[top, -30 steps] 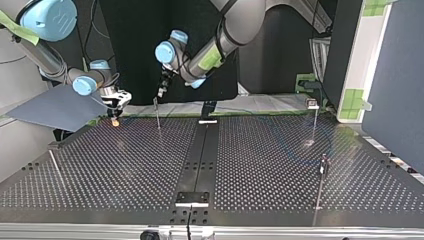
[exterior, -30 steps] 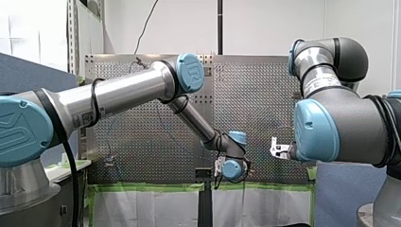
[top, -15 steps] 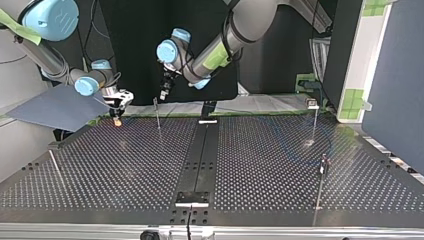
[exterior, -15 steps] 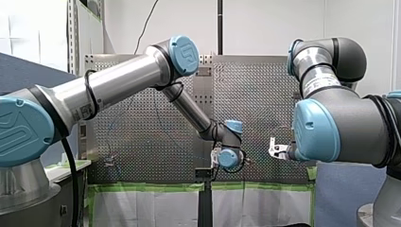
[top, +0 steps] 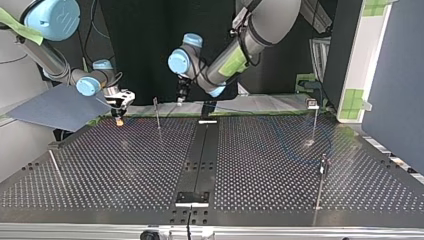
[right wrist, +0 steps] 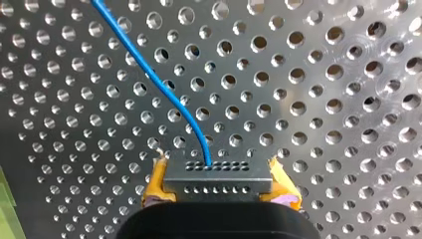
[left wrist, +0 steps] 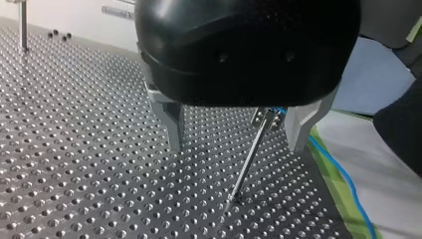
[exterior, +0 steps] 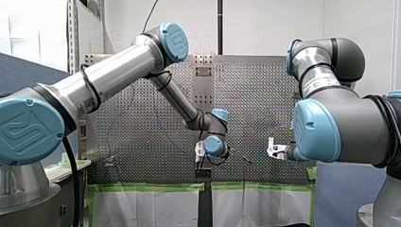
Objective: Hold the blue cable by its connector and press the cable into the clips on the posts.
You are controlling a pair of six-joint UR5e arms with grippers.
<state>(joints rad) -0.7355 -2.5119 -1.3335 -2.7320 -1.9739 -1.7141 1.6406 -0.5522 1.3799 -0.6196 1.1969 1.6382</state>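
In the right wrist view my right gripper (right wrist: pixel 221 186) is shut, its yellow pads (right wrist: pixel 158 183) on the grey connector (right wrist: pixel 217 175). The blue cable (right wrist: pixel 149 74) leaves the connector and runs off over the perforated table. In the left wrist view my left gripper (left wrist: pixel 236 144) is open. A thin post (left wrist: pixel 249 154) with a clip (left wrist: pixel 263 118) stands between its metal fingers (left wrist: pixel 171 124), nearer one of them. A bit of blue shows at that clip. In the top view my left gripper (top: pixel 181 97) hangs near the far edge, beside a post (top: pixel 157 114); my right gripper (top: pixel 119 109) is at the far left.
More posts stand at the top view's right (top: pixel 314 120) (top: pixel 321 172) and one leans at its left (top: pixel 55 167). A black rail (top: pixel 200 155) runs down the table's middle. Green tape (left wrist: pixel 343 194) and more blue cable (left wrist: pixel 348 181) line the table's edge beside my left gripper.
My left arm has swung toward the top view's right, away from the post near the far edge, its elbow rising. My right arm has shifted slightly toward the top view's right with the connector.
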